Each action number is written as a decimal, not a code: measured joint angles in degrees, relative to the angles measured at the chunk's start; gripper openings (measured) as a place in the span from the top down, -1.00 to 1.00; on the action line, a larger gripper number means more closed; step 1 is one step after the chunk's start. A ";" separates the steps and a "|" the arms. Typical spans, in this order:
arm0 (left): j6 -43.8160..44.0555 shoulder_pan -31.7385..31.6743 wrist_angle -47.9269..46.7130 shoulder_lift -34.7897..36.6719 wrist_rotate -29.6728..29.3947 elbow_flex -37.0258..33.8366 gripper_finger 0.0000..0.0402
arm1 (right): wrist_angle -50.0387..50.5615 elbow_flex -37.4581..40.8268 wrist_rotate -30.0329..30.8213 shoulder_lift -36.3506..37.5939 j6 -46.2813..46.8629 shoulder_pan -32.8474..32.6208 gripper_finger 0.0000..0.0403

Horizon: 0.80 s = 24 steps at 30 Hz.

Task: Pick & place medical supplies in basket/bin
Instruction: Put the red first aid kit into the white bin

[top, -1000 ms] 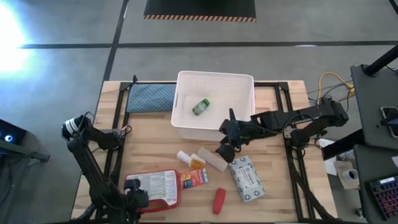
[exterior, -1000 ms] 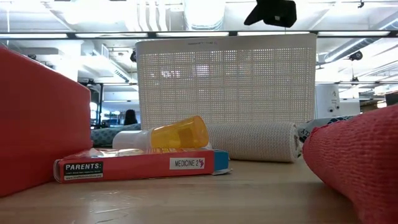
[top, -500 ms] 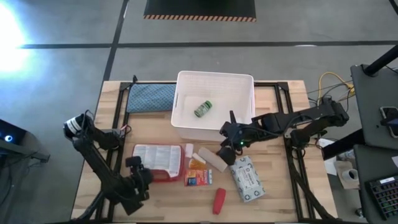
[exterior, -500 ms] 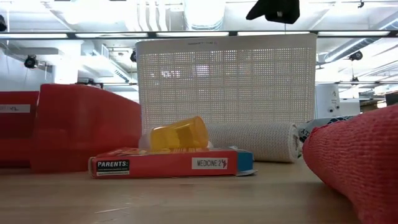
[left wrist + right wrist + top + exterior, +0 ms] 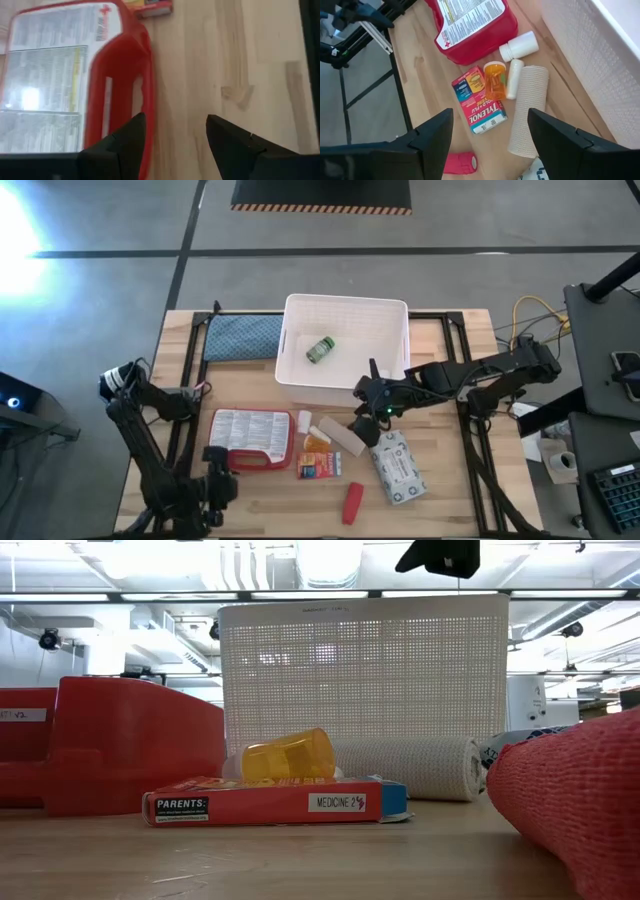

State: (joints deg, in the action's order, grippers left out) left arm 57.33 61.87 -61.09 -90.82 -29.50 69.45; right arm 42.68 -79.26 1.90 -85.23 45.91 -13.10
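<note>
The red case [image 5: 250, 440] [image 5: 100, 85] lies flat with its white label up. My left gripper [image 5: 220, 472] [image 5: 175, 135] is open at its near edge, well above the table. An orange-red box [image 5: 320, 467] [image 5: 479, 100], an amber bottle [image 5: 495, 80], two white bottles [image 5: 520, 46], a beige roll [image 5: 337, 437] [image 5: 527, 107], a grey-white pack [image 5: 395, 467] and a red tube [image 5: 352, 502] all lie on the table. A green bottle [image 5: 320, 349] lies in the white bin [image 5: 345, 302] [image 5: 365, 670]. My right gripper [image 5: 366, 418] [image 5: 490, 117] hovers open above the roll. My left gripper has one finger [image 5: 131, 137] right beside the red case's handle edge [image 5: 142, 107], coming steeply down from the table's near side. The other finger is over bare wood. Whether the first finger touches the case, I cannot tell.
A blue-grey folded cloth [image 5: 243, 337] lies left of the bin at the far edge. The supplies crowd the strip between the bin's near wall and the near edge. Bare wood shows to the right of the bin and near the table's left edge.
The red case has slid from the near edge toward the bin and turned, its label still facing up. My left gripper went with it toward the far edge, then drew back toward the near edge. In the low view the orange-red box shifted to the right.
</note>
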 joint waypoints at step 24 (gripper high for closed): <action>1.71 -8.59 6.25 -10.51 2.88 -11.39 -0.11 | 2.61 0.18 1.13 0.04 -1.53 0.02 -0.22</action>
State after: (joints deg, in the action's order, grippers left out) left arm 59.03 53.27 -54.84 -101.33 -26.61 58.06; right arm 45.29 -79.08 3.03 -85.19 44.39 -13.08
